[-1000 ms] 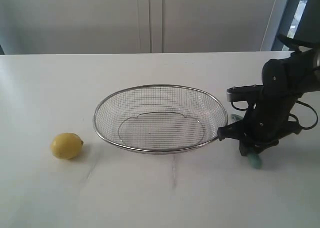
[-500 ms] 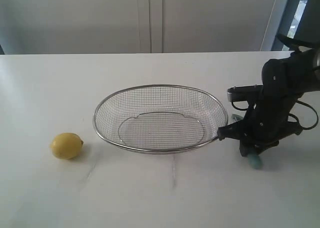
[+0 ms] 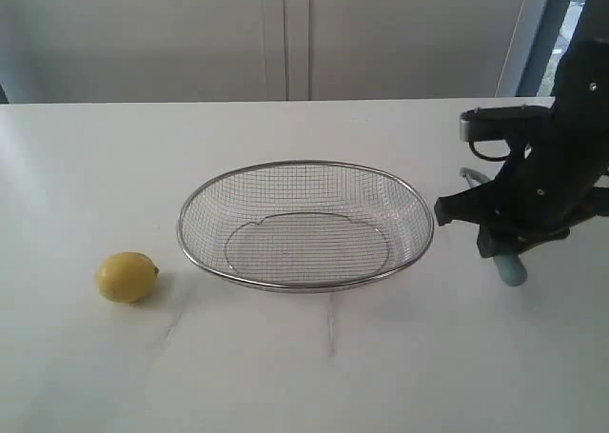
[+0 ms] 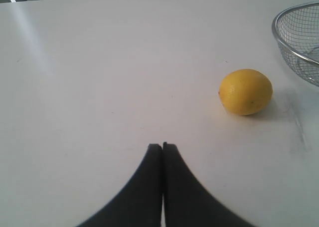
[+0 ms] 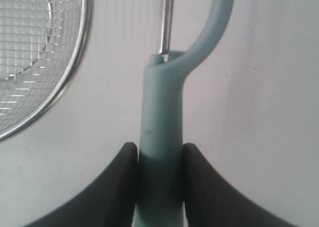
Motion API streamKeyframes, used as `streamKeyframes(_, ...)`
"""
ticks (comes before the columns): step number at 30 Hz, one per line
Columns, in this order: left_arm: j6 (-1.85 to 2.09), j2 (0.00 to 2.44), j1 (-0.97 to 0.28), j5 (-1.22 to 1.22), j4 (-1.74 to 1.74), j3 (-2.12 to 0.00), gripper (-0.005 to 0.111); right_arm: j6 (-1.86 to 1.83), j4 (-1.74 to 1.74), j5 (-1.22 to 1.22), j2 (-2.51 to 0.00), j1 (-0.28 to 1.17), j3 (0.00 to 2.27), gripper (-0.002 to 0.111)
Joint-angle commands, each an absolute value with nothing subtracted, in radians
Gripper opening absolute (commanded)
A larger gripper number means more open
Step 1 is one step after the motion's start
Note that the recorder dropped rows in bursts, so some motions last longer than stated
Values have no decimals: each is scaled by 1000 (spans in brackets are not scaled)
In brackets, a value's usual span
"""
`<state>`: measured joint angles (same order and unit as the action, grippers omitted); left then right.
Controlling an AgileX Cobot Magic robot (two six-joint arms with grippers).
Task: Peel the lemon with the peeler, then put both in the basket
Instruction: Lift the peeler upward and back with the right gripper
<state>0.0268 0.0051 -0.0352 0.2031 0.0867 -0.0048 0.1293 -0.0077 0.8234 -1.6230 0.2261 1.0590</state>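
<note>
Pale teal peeler [image 5: 159, 112] is clamped by its handle in the right pincer [image 5: 160, 149], just right of the wire basket [image 3: 238, 279]. Yellow lemon [image 3: 127, 276] lies on the white surface [image 3: 381, 376], left of the basket and apart from it. Near the lemon, the left pincer [image 4: 162, 148] is closed on nothing.

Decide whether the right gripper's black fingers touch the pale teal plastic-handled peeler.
Touching. The right wrist view shows both black fingers pressed against the pale teal peeler handle, no gap.
</note>
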Motion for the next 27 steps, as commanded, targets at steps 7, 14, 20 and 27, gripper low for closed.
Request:
streamKeyframes(7, 27, 0, -43, 203, 95, 0, 0, 133, -17, 920, -1431, 220, 1057, 0)
streamKeyframes(14, 27, 0, -43, 203, 95, 0, 0, 30, 84, 969, -1329, 220, 1057, 0)
streamKeyframes(20, 27, 0, -43, 203, 95, 0, 0, -22, 161, 930, -1279, 220, 1057, 0)
streamKeyframes(27, 27, 0, -43, 203, 95, 0, 0, -22, 177, 912, -1277, 220, 1057, 0)
